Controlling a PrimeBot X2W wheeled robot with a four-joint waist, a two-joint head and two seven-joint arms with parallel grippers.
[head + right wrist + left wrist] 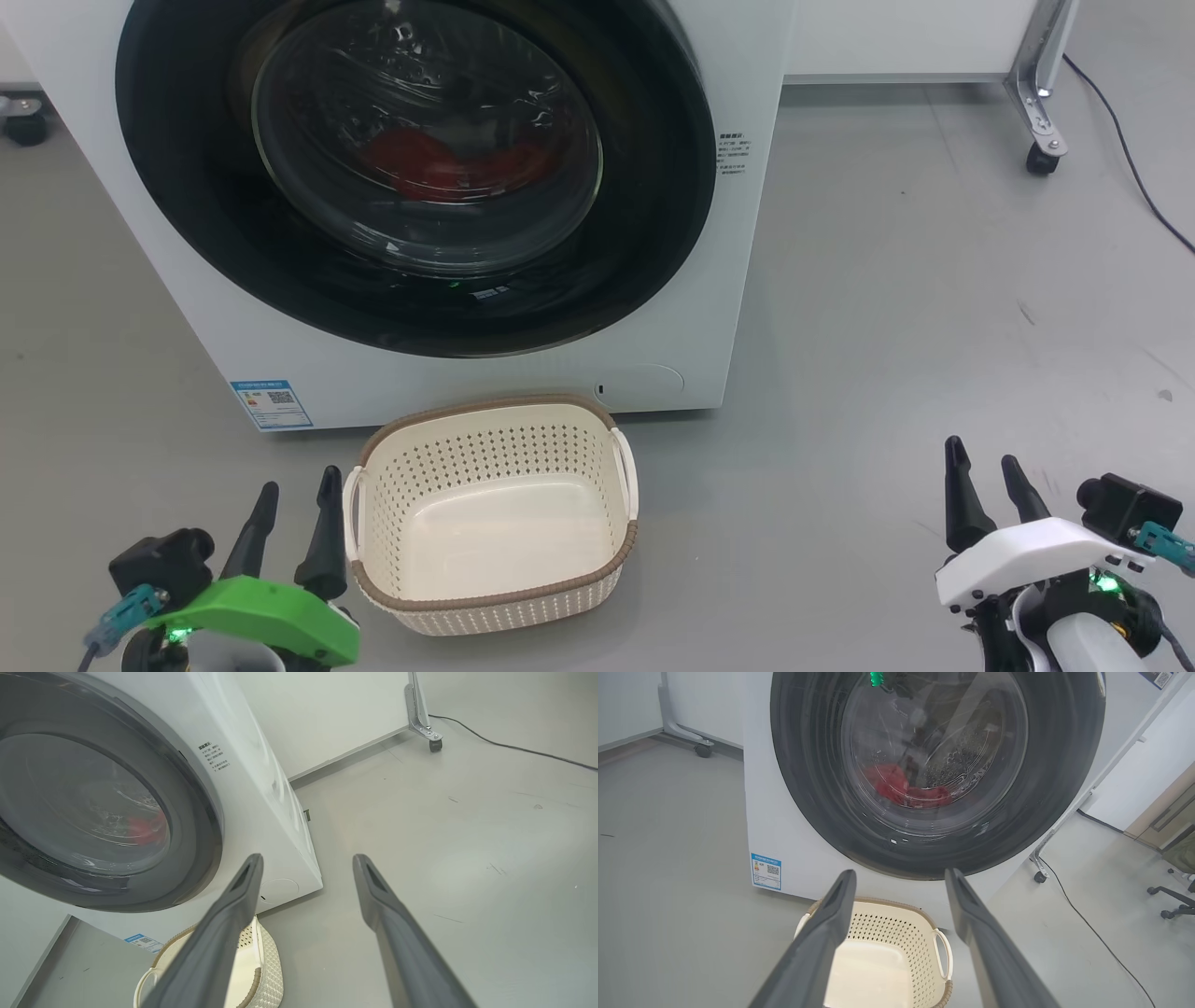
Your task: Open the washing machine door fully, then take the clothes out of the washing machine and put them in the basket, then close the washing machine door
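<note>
**Door shut, load inside, both grippers idle**

I find the large round glossy black washing machine door [425, 233] lying flush against the front of the big white front-loading washing machine [700, 317]. Through its bulging clear glass window I see the bright red fabric clothes [448, 163] low in the perforated steel drum. The glass blurs them, so I cannot tell how many pieces there are.

The small cream perforated plastic basket [495, 448], with a brown woven-look rim and white side handles, stands upright on the grey floor [887, 327]. It sits just in front of the machine, below the door, and it holds nothing. A small blue sticker [272, 403] sits low on the machine's front, to the basket's left.

The left gripper [300, 478] is just beside the basket's left handle. Its two dark fingers are spread apart with nothing between them. Whether it touches the handle I cannot tell.

The right gripper [980, 450] is over bare floor, well to the right of the basket. Its fingers are likewise spread and carry nothing.

A metal caster leg [1041, 159] and a black cable [1130, 159] lie on the floor at the far right.
</note>
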